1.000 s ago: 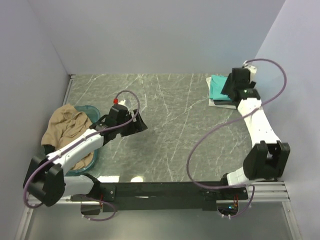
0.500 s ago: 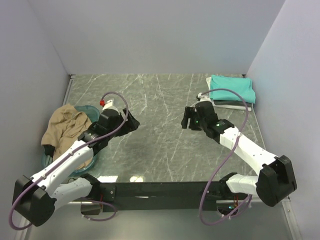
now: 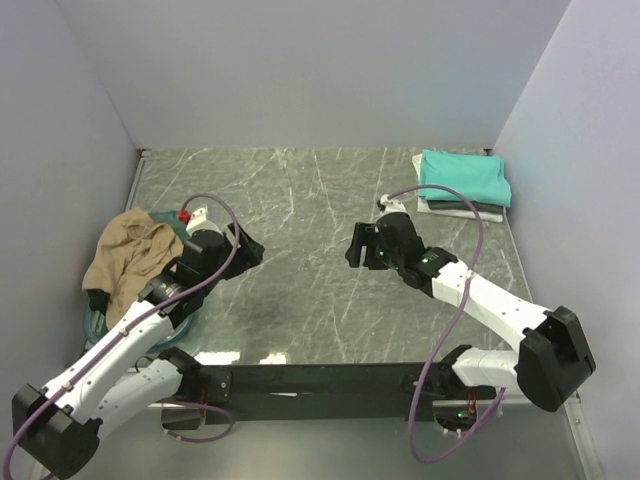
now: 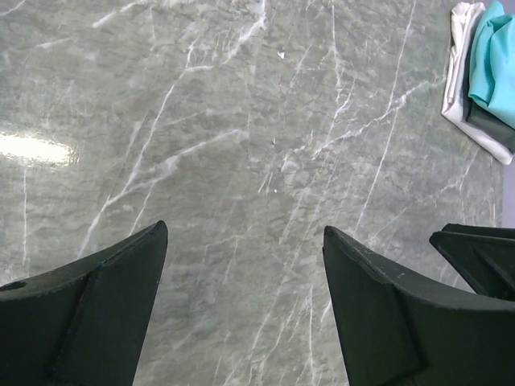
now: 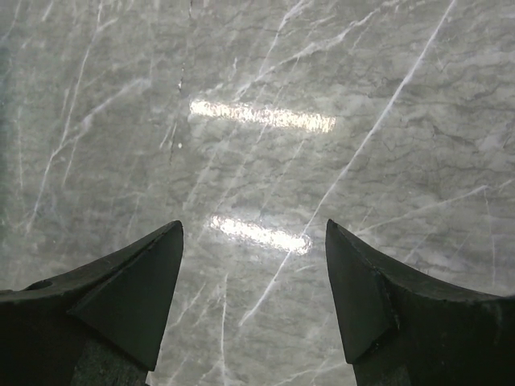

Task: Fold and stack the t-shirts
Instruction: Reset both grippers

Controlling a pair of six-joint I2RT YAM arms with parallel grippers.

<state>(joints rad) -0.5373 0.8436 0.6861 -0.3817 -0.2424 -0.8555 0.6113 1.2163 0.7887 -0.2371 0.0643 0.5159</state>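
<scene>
A folded stack lies at the table's back right, with the teal-green t-shirt (image 3: 462, 177) on top and dark grey and white layers (image 3: 432, 204) under it. The left wrist view shows the same stack (image 4: 492, 56) at its top right corner. The tan t-shirt (image 3: 128, 262) lies crumpled over the basket at the left. My left gripper (image 3: 252, 249) hovers open beside that basket, over bare marble (image 4: 245, 233). My right gripper (image 3: 356, 246) hangs open over the table's middle (image 5: 254, 229), facing the left one. Neither holds anything.
The teal plastic basket (image 3: 181, 219) sits at the left edge, mostly hidden under the tan cloth and my left arm. Grey walls close in the table on three sides. Purple cables loop from both arms. My right gripper's fingers (image 4: 481, 251) show at the left wrist view's lower right.
My right arm has swung from the folded stack at the back right to the table's middle. My left arm has drawn back slightly to the left. Both grippers stayed open.
</scene>
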